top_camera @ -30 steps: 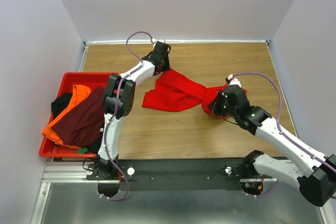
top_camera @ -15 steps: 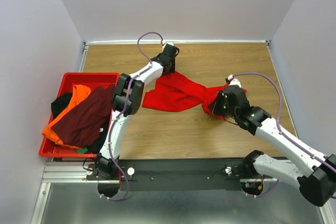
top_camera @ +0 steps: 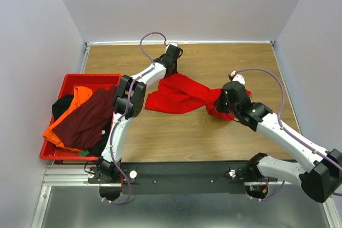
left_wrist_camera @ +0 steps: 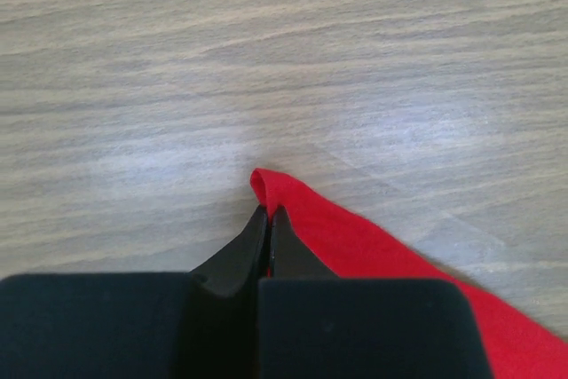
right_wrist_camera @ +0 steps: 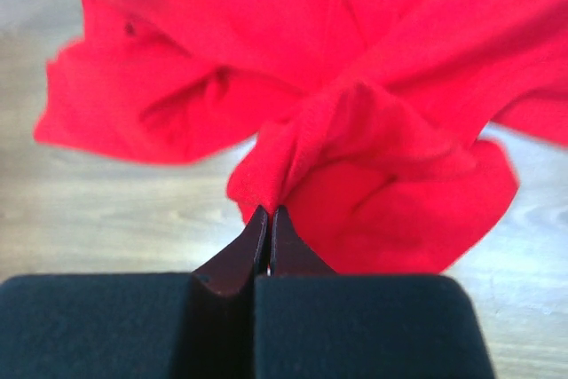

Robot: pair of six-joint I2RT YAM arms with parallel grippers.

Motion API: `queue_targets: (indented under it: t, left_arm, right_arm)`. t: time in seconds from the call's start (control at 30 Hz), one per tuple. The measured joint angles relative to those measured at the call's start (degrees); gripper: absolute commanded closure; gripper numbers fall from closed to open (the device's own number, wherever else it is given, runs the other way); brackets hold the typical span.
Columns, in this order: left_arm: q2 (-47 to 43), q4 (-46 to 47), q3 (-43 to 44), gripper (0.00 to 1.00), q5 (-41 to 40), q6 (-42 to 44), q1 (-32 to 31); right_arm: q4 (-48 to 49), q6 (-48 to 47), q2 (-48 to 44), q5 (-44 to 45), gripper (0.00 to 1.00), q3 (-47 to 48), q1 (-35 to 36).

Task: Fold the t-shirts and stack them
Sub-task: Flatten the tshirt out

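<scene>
A bright red t-shirt [top_camera: 179, 95] lies crumpled on the wooden table between both arms. My left gripper [top_camera: 172, 67] is shut on its far left corner [left_wrist_camera: 266, 185], pinched between the jaws low over the table. My right gripper [top_camera: 220, 105] is shut on a bunched fold of the same red t-shirt [right_wrist_camera: 355, 148] at its right end. The orange t-shirt [top_camera: 75, 104], the dark maroon t-shirt [top_camera: 85, 120] and the black t-shirt [top_camera: 61, 106] lie heaped in the red crate [top_camera: 91, 78] at the left.
The red crate sits against the left wall. Bare wooden table [top_camera: 235, 60] stretches behind and in front of the red shirt. Grey walls close in the table at the back and both sides.
My left gripper swung right along the shirt's far edge, came down on the corner and shut on it. The right gripper has shifted slightly with its bunch of cloth.
</scene>
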Motion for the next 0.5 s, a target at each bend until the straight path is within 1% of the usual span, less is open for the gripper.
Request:
queue_targets:
  t: [0.07,0.17,0.23,0.3,0.33,0.4,0.5]
  left_arm:
    - [-2.40,-0.13,-2.16,1.00,-0.17,-0.20,0.02]
    - [-9.09,-0.20,-7.19,1.00,-0.83,-0.55,0.33]
    - [-16.44,0.09,-10.99,1.00,-1.38,-0.92,0.59]
    - [-24.06,0.85,-13.84,1.00,-2.12,-1.40,1.05]
    - [-26.16,1.27,-14.62,1.00,-2.38,-1.51,1.20]
    - [-34.36,2.56,-17.16,1.00,-3.45,-2.01,1.99]
    - [-42.80,3.02,-20.26,1.00,-4.81,-2.82,2.64]
  right_arm:
    - [-0.72,-0.81,1.44,1.97,1.00,2.95,0.00]
    - [-2.23,-2.12,2.82,5.51,1.00,7.91,-0.02]
    - [-3.74,-3.39,3.23,8.81,1.00,12.26,-0.02]
    - [-4.72,-4.24,3.34,11.37,0.99,15.82,-0.02]
    - [-5.18,-4.94,3.32,13.05,1.00,18.03,-0.02]
    - [-6.45,-5.86,3.32,15.93,1.00,21.57,-0.07]
    - [-8.07,-7.02,3.26,19.39,0.99,26.03,-0.07]
